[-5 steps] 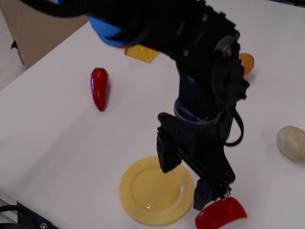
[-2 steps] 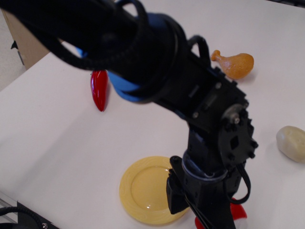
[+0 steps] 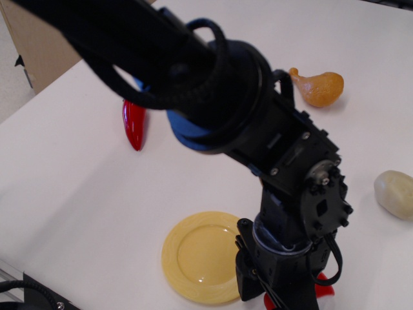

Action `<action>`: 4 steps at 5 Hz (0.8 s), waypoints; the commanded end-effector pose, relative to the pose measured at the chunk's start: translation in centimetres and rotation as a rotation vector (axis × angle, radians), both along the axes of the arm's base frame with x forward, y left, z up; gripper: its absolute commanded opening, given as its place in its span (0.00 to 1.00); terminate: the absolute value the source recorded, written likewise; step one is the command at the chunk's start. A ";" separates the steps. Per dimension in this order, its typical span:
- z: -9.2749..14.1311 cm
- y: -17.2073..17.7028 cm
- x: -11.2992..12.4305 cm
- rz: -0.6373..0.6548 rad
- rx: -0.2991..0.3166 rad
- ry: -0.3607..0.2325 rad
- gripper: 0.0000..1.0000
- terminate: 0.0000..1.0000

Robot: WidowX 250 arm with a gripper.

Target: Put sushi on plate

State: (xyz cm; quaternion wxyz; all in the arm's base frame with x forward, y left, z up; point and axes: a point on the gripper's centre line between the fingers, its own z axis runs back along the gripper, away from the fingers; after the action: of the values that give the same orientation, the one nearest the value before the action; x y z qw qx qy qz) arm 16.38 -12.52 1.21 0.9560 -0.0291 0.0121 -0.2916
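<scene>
Arm bears down on the sushi [image 3: 324,287] at the tabletop's [image 3: 77,194] near edge, just right of the empty plate [image 3: 193,258].

We see only red slivers of the sushi peeking out from under the black wrist, apart from the plate's rim as far as we can tell; the claw [image 3: 284,298] is buried under its own housing and partly cut off by the frame, so we cannot tell how wide it stands or whether it grips anything. To do this step well, we judge the claw should straddle the glossy top squarely (a rounded, slick toy could squirt sideways), close on it low, lift clear of the rim, then carry it left over the plate's centre.
</scene>
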 end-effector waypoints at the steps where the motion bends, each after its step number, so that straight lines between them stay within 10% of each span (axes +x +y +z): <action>1: 0.1 1.5 0.8 0.055 -0.015 -0.033 0.00 0.00; 4: 4.4 4.4 1.8 0.207 -0.041 -0.108 0.00 0.00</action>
State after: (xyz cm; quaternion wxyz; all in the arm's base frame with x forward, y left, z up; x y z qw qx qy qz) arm 18.40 -8.61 5.23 0.9811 -0.0312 -0.0353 -0.1875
